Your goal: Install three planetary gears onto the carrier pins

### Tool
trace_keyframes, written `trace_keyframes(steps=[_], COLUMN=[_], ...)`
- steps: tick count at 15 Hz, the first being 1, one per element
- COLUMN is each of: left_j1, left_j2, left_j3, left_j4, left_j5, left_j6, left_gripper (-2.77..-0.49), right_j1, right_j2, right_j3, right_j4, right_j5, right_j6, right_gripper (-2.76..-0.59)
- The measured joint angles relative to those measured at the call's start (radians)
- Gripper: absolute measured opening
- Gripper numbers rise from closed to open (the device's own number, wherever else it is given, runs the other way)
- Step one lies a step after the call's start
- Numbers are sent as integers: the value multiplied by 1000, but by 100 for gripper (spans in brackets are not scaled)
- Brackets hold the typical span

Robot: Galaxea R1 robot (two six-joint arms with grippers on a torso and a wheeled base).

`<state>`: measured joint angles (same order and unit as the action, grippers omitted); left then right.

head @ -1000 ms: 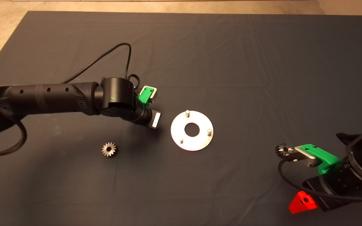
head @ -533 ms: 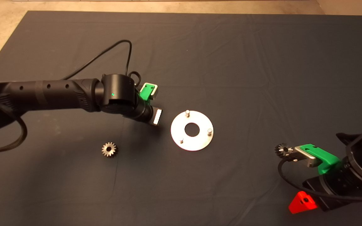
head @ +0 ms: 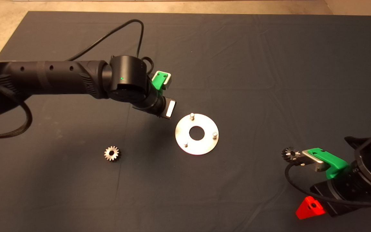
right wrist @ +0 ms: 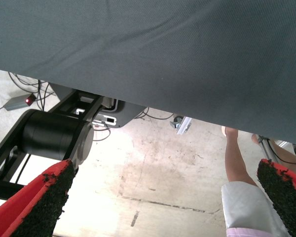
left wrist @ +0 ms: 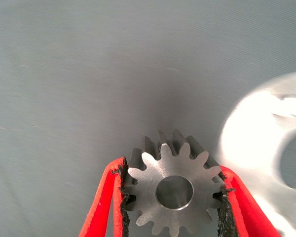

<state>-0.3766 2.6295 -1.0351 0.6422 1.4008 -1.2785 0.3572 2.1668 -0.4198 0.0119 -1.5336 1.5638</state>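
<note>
My left gripper (head: 166, 111) hangs just above the mat, close to the far left edge of the shiny ring-shaped disc (head: 201, 145). In the left wrist view it (left wrist: 173, 197) is shut on a planetary gear (left wrist: 150, 180), held flat between both red fingers, with the disc (left wrist: 251, 143) beside it. Three carrier pins stand bare on the disc: one far (head: 192, 115), one right (head: 215, 133), one near left (head: 185, 144). A second gear (head: 112, 153) lies on the mat left of the disc. A third gear (head: 290, 153) lies by my parked right gripper (head: 317, 193), which is open.
The left arm's black cable (head: 121, 32) loops over the far mat. The right wrist view looks past the mat's edge (right wrist: 153, 101) at the floor, a black stand (right wrist: 54, 133) and a person's leg (right wrist: 237, 168).
My left gripper has moved farther from me and to the right with the gear, closer to the disc's far left edge. The right arm and the loose gears have not moved.
</note>
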Motion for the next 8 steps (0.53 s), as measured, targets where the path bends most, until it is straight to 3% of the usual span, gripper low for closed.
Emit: trace_keyframes(steps=[1, 3, 4, 8], left_j1=[-12, -34, -42, -51], left_j2=[33, 97, 122, 157], left_j3=[-13, -41, -44, -46], left_j4=[-23, -40, -46, -69], left_j5=[11, 55, 66, 86], left_j6=[-18, -36, -61, -117], left_gripper=[-245, -246, -246, -246], right_j1=[0, 0, 0, 0], right_j2=[1, 1, 0, 0], right_j3=[0, 0, 0, 0], right_j4=[0, 0, 0, 0], right_j5=[0, 0, -1, 0], right_j6=[0, 0, 0, 0], right_gripper=[-60, -60, -60, -60])
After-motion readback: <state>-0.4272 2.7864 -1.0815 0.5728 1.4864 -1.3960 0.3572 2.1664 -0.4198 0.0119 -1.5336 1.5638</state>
